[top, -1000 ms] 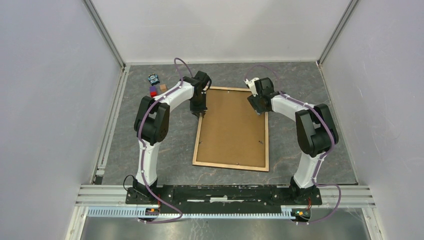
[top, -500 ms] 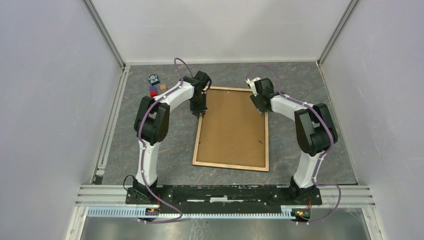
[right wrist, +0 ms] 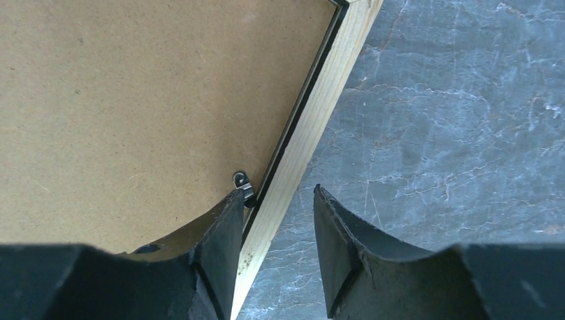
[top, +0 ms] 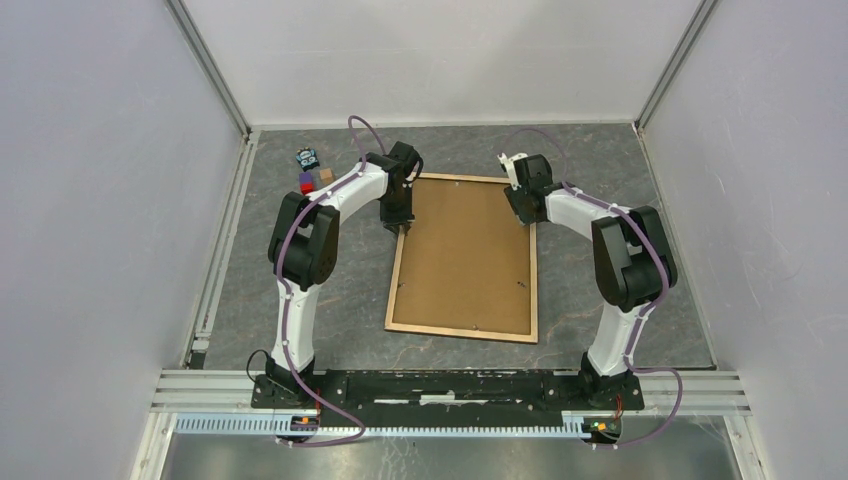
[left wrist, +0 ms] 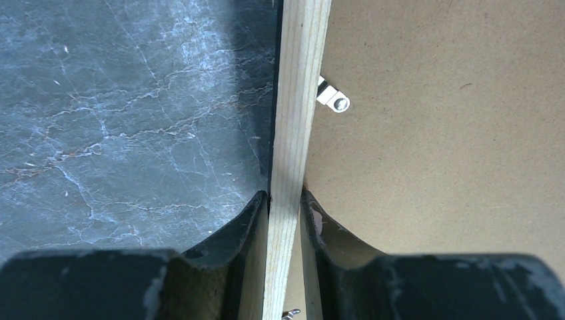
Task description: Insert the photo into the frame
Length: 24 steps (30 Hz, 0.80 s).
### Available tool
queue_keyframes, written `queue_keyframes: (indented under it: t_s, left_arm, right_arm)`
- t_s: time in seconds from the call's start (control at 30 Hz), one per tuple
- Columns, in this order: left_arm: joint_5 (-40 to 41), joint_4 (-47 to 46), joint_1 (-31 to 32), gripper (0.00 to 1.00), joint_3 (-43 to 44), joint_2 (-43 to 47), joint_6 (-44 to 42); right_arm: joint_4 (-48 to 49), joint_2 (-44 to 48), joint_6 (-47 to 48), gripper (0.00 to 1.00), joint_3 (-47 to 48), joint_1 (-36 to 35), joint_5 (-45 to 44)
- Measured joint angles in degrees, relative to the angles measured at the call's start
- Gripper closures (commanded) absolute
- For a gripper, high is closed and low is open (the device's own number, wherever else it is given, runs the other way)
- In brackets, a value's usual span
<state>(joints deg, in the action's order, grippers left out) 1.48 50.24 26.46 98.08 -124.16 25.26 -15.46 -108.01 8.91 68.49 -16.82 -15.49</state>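
Observation:
The frame [top: 460, 332] lies back up on the grey table, light wood rails around a brown backing board [top: 465, 255]. My left gripper [top: 402, 225] is shut on the frame's left rail near the far corner; in the left wrist view the rail [left wrist: 300, 100] is pinched between the fingers of the gripper [left wrist: 285, 197], with a metal clip [left wrist: 333, 100] ahead of them. My right gripper [top: 520, 215] is open and straddles the right rail [right wrist: 320, 113]. In the right wrist view the gripper [right wrist: 278, 192] has its left finger by a small clip [right wrist: 243, 185]. The photo is not in view.
A few small things sit at the far left of the table: a blue-black item [top: 308, 158], a red and purple block [top: 306, 184] and a brown cube [top: 326, 175]. Grey walls close in on both sides and the back.
My right gripper has narrowed its opening at the frame's right rail. The left gripper and the frame have not moved.

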Motion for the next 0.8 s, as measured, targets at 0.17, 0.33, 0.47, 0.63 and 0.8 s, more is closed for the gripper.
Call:
queue_keyframes:
  t_s: [0.17, 0.33, 0.47, 0.63, 0.8]
  left_arm:
    - [0.0, 0.0, 0.0, 0.7, 0.0, 0.0, 0.0]
    - [0.0, 0.0, 0.0, 0.7, 0.0, 0.0, 0.0]
    - [0.0, 0.0, 0.0, 0.7, 0.0, 0.0, 0.0]
    - [-0.1, 0.0, 0.0, 0.71, 0.0, 0.0, 0.0]
    - [-0.1, 0.0, 0.0, 0.71, 0.0, 0.0, 0.0]
  right_arm:
    - [-0.1, -0.1, -1.8, 0.54, 0.0, 1.2, 3.3]
    - [0.0, -0.2, -3.8, 0.6, 0.2, 3.0, 7.0]
    - [0.8, -0.8, -4.5, 0.72, 0.7, 3.3, 8.3]
    - [1.4, -1.1, -4.6, 0.71, 0.8, 3.5, 8.1]
    - [1.6, -1.0, -4.3, 0.55, 0.8, 3.5, 8.3]
